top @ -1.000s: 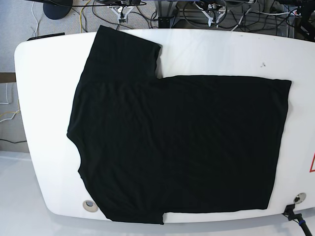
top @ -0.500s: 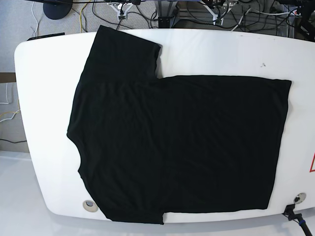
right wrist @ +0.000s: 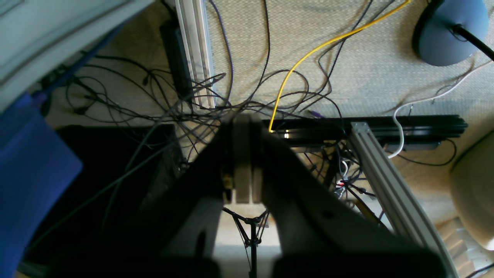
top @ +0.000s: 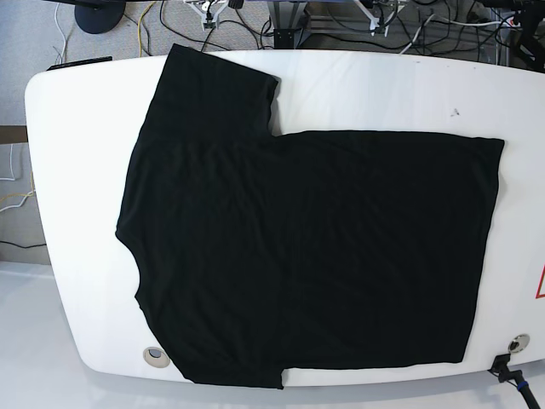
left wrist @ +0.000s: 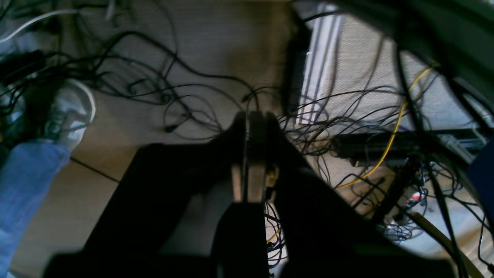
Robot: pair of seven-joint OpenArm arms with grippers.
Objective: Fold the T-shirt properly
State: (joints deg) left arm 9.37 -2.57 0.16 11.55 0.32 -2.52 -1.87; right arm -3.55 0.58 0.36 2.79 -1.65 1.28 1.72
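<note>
The black T-shirt (top: 315, 247) lies spread flat on the white table (top: 77, 170), with the neck end toward the left, one sleeve reaching the far edge and the hem at the right. No print shows. My left gripper (left wrist: 251, 116) is shut and empty, hanging over the cabled floor beyond the table. My right gripper (right wrist: 242, 117) is also shut with nothing in it, above floor cables. In the base view only small white tips of the left gripper (top: 377, 7) and right gripper (top: 207, 7) show at the top edge, well clear of the shirt.
Tangled cables and a yellow cable (right wrist: 308, 54) cover the floor behind the table. An aluminium frame rail (right wrist: 389, 181) and a lamp base (right wrist: 451, 31) stand there. A person's jeans leg (left wrist: 23, 185) shows at left. Two round holes (top: 154, 354) (top: 518, 342) sit near the table's front edge.
Both gripper tips have barely moved at the top edge of the base view. The T-shirt has not moved.
</note>
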